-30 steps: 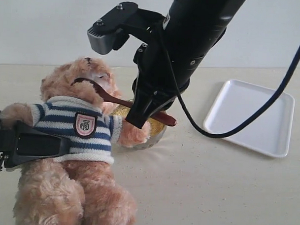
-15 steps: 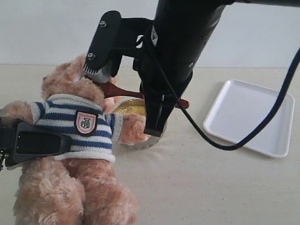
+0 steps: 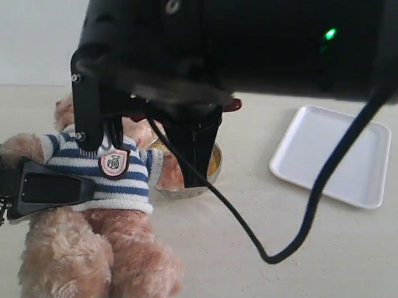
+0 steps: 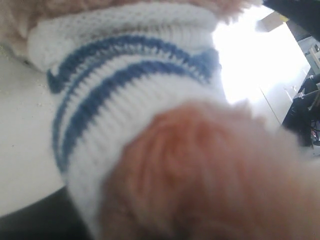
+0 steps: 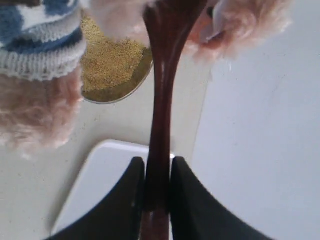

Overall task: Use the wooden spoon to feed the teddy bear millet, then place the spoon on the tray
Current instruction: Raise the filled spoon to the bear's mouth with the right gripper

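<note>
The right arm (image 3: 255, 40) fills the top of the exterior view, close to the camera, with a green light (image 3: 330, 34) lit on it and a black cable (image 3: 315, 192) looping down from it over the desk (image 3: 280, 256). The right tool (image 5: 157, 167) is clamped on the slim handle of the wooden spoon (image 5: 162, 100), one black finger (image 5: 131, 190) pressed to each side. From that grip the spoon runs up into the fur of the teddy bear (image 3: 97, 256); its oval end is cut off at the picture's edge. In the exterior view only a reddish tip of the spoon (image 3: 232, 105) pokes out at 3 o'clock of the arm, raised well above the desk.

The bear sits at 9 o'clock of the metal bowl (image 3: 184, 191), one paw touching its rim. The millet (image 5: 112, 62) lies heaped in that bowl, below the spoon's handle. The left tool (image 3: 86, 191) is closed on the bear's body: a black finger lies flat across the front of the striped shirt under the badge, and the left wrist view shows mostly knit stripes and blurred fur. The other finger is hidden behind the bear.

The white tray (image 3: 365, 164) lies flat on the desk at 3 o'clock of the bowl, well apart from it, with nothing on it
</note>
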`<move>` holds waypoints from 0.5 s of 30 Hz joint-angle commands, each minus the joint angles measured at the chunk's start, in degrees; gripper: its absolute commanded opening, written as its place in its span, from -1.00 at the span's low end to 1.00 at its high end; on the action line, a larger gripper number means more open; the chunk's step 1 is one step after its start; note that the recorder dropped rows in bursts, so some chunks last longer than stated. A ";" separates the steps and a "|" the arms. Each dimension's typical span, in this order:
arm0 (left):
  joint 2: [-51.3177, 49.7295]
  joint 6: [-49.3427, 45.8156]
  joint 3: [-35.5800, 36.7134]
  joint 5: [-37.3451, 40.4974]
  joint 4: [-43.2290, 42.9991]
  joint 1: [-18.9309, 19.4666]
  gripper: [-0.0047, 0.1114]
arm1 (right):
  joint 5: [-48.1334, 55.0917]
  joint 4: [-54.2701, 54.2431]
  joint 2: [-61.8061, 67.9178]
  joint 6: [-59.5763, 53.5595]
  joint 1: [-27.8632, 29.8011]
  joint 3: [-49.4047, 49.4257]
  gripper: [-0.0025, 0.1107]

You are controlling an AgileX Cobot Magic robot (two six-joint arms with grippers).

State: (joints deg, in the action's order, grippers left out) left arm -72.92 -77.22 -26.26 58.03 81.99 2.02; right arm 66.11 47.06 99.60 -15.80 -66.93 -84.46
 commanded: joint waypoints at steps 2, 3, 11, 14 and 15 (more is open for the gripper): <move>0.39 -0.46 0.28 1.38 1.58 0.10 -0.83 | 3.86 9.74 2.48 6.32 -2.97 -0.21 -0.96; 0.39 -0.46 0.28 1.38 1.58 0.10 -0.83 | 3.86 10.49 2.48 7.24 -3.29 -0.21 -0.96; 0.39 -0.87 0.28 0.04 0.99 0.10 -0.83 | 3.86 9.96 0.18 11.09 -3.47 -0.21 -0.96; 0.39 -0.87 0.28 -0.20 0.99 0.10 -0.83 | 3.86 9.20 -0.34 11.09 -3.47 -0.21 -0.96; 0.39 -1.00 0.28 -0.18 0.99 0.10 -0.83 | 3.86 9.12 -0.34 10.96 -3.47 -0.21 -0.96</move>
State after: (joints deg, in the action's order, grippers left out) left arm -72.92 -77.55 -26.26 57.12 82.12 2.02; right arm 69.59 56.08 100.09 -5.34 -70.31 -84.46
